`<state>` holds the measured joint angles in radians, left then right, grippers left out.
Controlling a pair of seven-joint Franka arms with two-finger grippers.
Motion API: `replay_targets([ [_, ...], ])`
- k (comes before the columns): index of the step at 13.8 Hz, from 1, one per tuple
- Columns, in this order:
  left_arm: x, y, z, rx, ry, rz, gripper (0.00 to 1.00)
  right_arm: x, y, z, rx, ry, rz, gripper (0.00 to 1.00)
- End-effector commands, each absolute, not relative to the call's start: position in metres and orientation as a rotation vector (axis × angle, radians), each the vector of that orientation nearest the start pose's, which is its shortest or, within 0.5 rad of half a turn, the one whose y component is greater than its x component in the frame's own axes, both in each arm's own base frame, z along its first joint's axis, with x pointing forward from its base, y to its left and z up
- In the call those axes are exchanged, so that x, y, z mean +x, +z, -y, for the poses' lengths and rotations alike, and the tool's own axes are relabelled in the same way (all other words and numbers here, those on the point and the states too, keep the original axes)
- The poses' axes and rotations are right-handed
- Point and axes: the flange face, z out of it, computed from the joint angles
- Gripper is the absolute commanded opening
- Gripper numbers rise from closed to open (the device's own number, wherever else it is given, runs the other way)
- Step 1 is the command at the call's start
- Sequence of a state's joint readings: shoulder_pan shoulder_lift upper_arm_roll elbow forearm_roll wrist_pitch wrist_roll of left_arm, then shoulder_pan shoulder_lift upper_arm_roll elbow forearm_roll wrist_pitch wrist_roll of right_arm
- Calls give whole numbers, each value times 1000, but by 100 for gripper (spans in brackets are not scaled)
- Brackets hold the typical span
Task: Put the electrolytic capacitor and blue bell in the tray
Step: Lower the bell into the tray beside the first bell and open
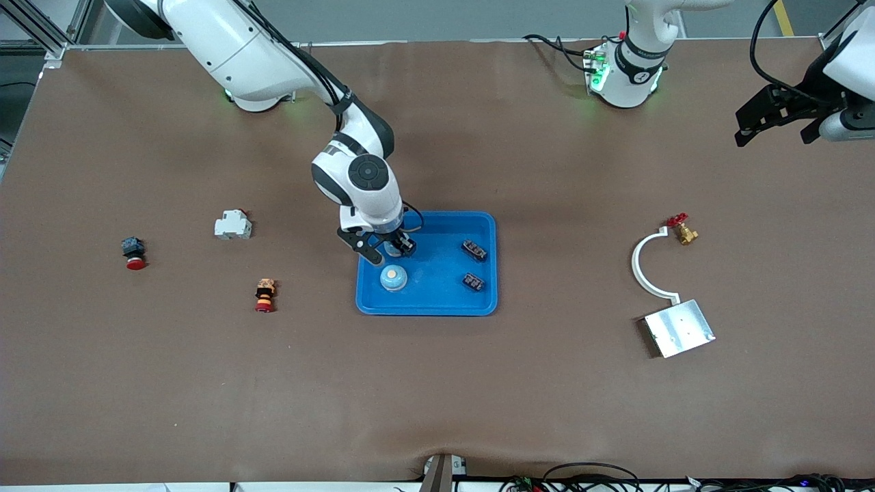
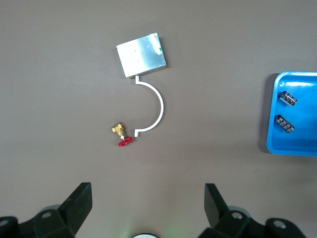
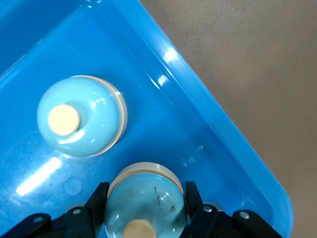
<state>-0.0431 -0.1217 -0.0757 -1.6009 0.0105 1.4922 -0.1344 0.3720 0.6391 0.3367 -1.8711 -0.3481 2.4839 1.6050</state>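
The right gripper (image 1: 395, 250) is down inside the tray (image 1: 444, 304), near the rim toward the right arm's end, its jaws clamped on a bell (image 3: 146, 198). A second bell (image 1: 394, 277) sits beside it, nearer the camera. Two dark parts, probably capacitors (image 1: 474, 249), lie by the tray's left-arm edge. The left gripper (image 2: 148, 203) waits, jaws wide, over the table's left-arm end.

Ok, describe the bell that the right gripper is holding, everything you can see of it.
The held bell is a glossy light-blue dome with a cream button on top and a pale rim at its base, with small dark marks on its surface. It stands upright inside the blue tray, clamped between the right gripper's black fingers, beside a second, free-standing bell of the same look.
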Motion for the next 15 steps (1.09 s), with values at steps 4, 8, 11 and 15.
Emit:
replay_targets([
  [4,503,673,68,-3136,-17,7,100,489,186,-415,-2938,-88,-1046,0],
  [8,502,675,66,-3126,-26,2,100,488,184,-415,-2944,-85,-1044,0],
  [11,502,675,63,-3124,-22,12,100,483,181,-417,-2963,-81,-1030,0],
  [15,501,676,62,-3126,-24,12,100,478,180,-421,-2970,-78,-1016,0],
])
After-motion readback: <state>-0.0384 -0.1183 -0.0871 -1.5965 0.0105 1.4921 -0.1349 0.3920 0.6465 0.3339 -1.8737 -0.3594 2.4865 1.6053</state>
